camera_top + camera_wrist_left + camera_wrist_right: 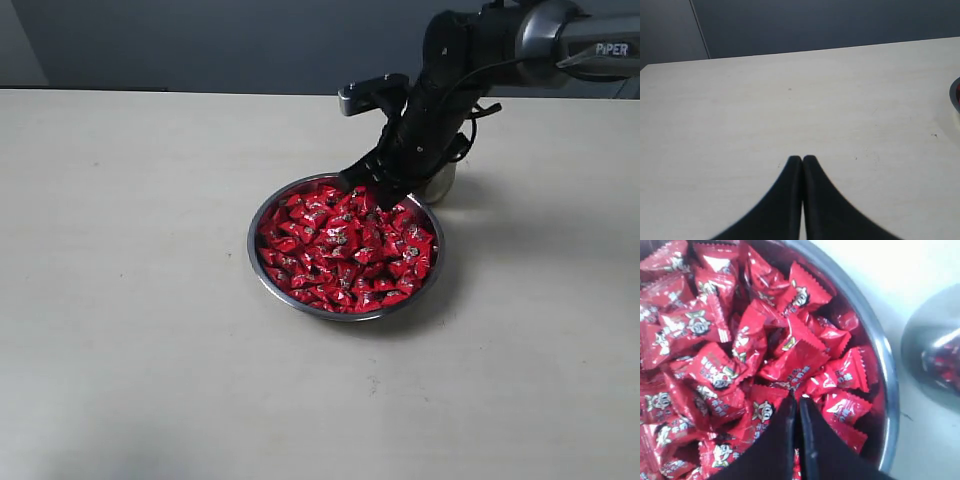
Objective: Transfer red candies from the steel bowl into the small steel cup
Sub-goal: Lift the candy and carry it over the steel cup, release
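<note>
Right wrist view: with the right gripper (796, 403) clenched on one of the red candies (715, 371), a trip could be made to the small steel cup (935, 360).

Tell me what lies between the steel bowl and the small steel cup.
Only a narrow strip of bare table separates the steel bowl from the small steel cup; the right wrist view shows it.

One steel bowl (252, 245); one small steel cup (441, 187); red candies (345, 248), several dozen, too heaped for an exact count; two grippers, left gripper (802, 159) and right gripper (796, 402); one table (120, 300)
</note>
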Available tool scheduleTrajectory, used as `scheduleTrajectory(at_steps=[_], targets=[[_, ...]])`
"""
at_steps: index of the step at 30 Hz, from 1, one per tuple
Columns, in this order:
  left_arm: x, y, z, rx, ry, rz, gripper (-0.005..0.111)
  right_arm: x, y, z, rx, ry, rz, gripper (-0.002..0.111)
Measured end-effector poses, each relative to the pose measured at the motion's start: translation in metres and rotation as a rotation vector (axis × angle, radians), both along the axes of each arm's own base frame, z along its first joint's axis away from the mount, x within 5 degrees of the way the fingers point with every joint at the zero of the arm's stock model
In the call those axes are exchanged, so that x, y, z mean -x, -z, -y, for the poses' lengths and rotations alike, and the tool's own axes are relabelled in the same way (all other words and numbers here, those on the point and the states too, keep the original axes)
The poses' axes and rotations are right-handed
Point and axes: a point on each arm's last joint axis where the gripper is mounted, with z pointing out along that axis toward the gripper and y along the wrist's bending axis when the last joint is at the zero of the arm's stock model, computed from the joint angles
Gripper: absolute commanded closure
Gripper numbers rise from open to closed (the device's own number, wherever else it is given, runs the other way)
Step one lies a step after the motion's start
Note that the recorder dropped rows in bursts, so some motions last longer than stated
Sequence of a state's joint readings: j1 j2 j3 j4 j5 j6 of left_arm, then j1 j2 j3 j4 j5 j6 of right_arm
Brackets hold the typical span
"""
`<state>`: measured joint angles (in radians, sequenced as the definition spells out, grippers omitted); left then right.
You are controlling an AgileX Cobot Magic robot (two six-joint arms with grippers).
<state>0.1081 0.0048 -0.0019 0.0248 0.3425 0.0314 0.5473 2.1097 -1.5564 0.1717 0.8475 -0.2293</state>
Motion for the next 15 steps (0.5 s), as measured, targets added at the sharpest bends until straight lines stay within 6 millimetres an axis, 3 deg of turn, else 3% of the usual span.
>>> scheduleTrajectory(at_steps=[5, 8, 15], targets=[[0.000, 0.000, 0.000, 0.000, 0.000, 0.000, 0.106, -0.010, -0.041, 0.000, 0.020, -0.022, 0.108, 0.108], [0.000, 0.000, 0.000, 0.000, 0.000, 0.000, 0.106, -0.028, -0.075, 0.011, 0.070, 0.048, 0.257, 0.108], [0.000, 0.000, 0.000, 0.000, 0.000, 0.000, 0.106, -0.053, -0.084, 0.052, 0.074, 0.172, 0.288, 0.108]])
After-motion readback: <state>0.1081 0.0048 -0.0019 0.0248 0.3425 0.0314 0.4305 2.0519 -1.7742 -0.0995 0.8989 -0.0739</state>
